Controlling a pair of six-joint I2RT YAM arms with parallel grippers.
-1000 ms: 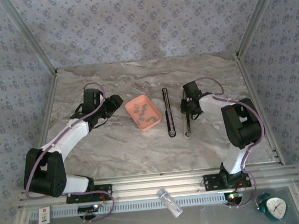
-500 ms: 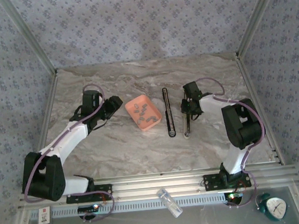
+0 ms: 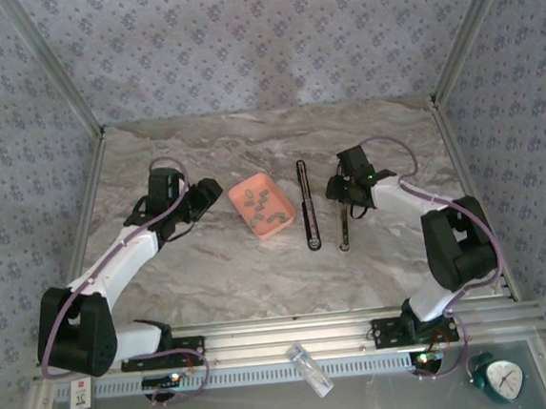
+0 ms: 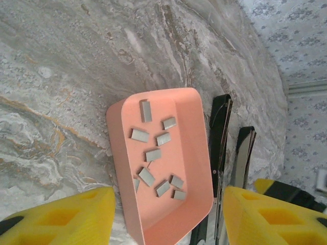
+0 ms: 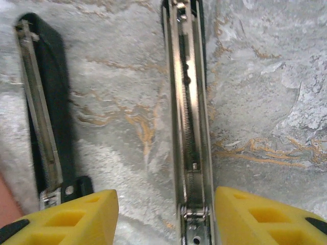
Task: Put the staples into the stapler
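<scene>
**A:** Where are the staples [image 4: 153, 154] found?

**B:** They are seen scattered inside the salmon tray [image 4: 116, 148], which is set on the marble worktop [image 3: 212, 267] just left of centre in the top view.

**A:** And the staplers [image 3: 305, 206]?

**B:** Two are laid open right of the tray, side by side.

**A:** How is the left claw [image 4: 166, 219] held?

**B:** Spread. The tray's near end is framed between its yellow fingers [image 4: 61, 217], and nothing is pinched.

**A:** The right claw [image 5: 163, 214]?

**B:** Also spread. One stapler's metal rail [image 5: 186, 127] is seen between the fingers at lower centre, and it is not clamped.
</scene>
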